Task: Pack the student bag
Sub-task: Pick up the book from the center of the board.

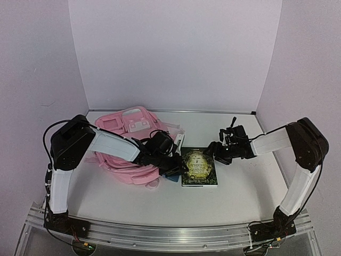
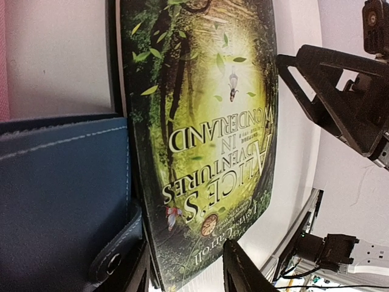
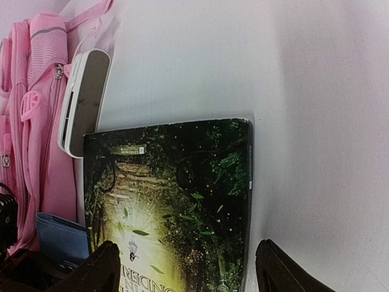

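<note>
The student bag (image 1: 114,128), pink and soft, lies at the left middle of the table under my left arm; its zip side shows in the right wrist view (image 3: 42,121). A green "Alice's Adventures in Wonderland" book (image 1: 199,167) lies flat to its right. My left gripper (image 1: 178,166) is open at the book's (image 2: 206,121) left side, one finger (image 2: 130,271) at the spine edge and the other at the bottom edge. My right gripper (image 1: 216,154) stands open over the book's (image 3: 176,201) far right end, wide apart (image 3: 187,258), gripping nothing.
A dark blue stitched leather case (image 2: 61,201) lies between bag and book, its snap strap over my left finger; it also shows from above (image 1: 171,178). A white slab-shaped device (image 3: 85,100) lies beside the bag, behind the book. White walls close three sides.
</note>
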`<state>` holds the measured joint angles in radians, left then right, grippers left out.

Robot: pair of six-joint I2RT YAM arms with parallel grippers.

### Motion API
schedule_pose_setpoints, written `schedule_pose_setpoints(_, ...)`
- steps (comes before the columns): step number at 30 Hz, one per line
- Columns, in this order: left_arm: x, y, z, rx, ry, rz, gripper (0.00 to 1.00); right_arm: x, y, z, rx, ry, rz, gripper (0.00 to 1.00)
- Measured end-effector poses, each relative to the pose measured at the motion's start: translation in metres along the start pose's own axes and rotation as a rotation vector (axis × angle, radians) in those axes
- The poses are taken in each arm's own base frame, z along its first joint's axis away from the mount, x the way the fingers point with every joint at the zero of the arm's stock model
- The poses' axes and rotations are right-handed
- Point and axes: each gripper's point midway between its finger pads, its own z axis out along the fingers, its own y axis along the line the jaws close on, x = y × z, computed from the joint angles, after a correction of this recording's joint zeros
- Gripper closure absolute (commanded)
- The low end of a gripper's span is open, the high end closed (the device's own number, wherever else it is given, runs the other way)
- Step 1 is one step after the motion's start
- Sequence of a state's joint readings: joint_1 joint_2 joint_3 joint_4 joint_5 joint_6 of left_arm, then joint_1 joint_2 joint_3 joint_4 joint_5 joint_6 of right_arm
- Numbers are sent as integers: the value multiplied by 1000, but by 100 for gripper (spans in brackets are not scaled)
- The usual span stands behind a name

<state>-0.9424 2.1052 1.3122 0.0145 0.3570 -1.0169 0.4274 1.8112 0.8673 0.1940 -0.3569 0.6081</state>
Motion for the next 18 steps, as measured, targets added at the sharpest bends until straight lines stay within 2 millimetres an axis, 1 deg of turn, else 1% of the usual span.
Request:
schedule_pose_setpoints(2,2,1,0,-22,10,0,57,0,0,0,0,-1,2,24)
schedule_pose_setpoints(6,-1,-3,3,-64,25,6,58,0,1,0,-1,-1,5,24)
schedule_pose_setpoints(12,1,1,5,-95,45,13,59,0,1,0,-1,-1,11,24)
schedule_pose_setpoints(18,5,4,9,-101,56,12,59,5,-2,0,3,5,17,24)
